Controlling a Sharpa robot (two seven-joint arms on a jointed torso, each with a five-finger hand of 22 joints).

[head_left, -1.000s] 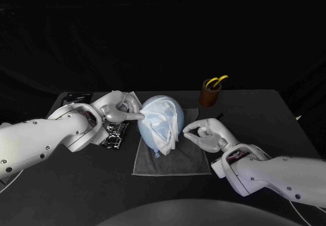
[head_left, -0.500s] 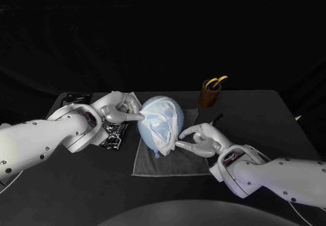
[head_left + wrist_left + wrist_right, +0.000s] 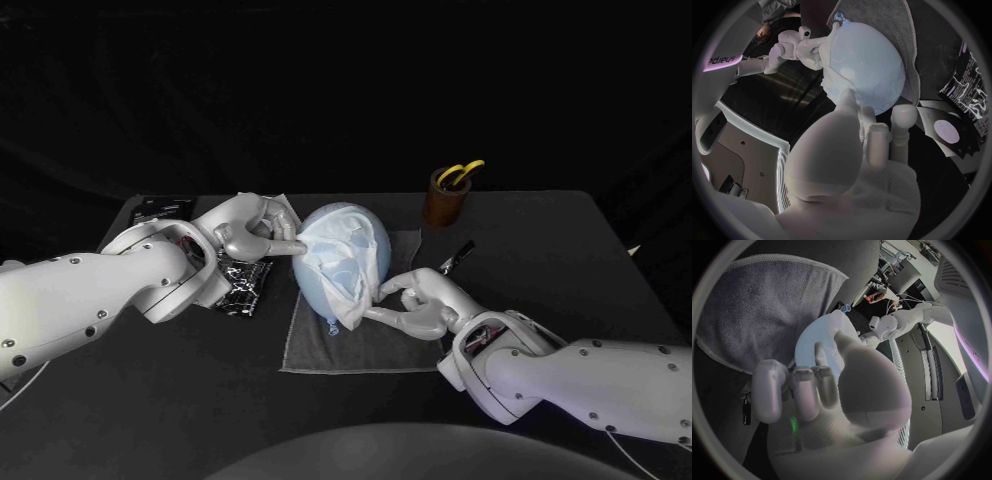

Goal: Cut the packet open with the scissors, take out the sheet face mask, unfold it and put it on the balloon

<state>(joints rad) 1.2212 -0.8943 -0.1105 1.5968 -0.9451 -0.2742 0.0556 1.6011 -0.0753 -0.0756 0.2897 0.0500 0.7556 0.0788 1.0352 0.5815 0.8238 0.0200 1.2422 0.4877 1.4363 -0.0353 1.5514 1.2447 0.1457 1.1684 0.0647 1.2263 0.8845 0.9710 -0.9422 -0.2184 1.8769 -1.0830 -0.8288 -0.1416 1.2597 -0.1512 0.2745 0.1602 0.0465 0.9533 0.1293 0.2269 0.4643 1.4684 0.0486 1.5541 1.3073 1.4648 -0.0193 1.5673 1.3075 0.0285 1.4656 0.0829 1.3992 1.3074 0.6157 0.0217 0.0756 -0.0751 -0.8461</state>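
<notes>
- Head view: a matte black, rectangular tabletop [image 3: 577,240] carries everything.
- A grey terry towel [image 3: 368,350] lies flat under the balloon [image 3: 320,283], a smooth pale blue oval with its knot toward the robot.
- The sheet face mask [image 3: 353,238], thin, white and creased, drapes over the balloon's top and right side.
- The left hand [image 3: 248,230] is at the balloon's left side. One fingertip presses it and the other fingers are bent; I cannot tell whether it pinches the mask.
- The right hand [image 3: 415,300] is at the balloon's near right side, its curved fingers apart and their tips against the mask's edge; I cannot tell whether it grips.
- A crumpled silvery packet [image 3: 242,287] lies left of the balloon, partly hidden by the left arm.
- A brown cylindrical cup [image 3: 447,205] stands beyond the balloon to its right, holding yellow-handled scissors [image 3: 462,172].
</notes>
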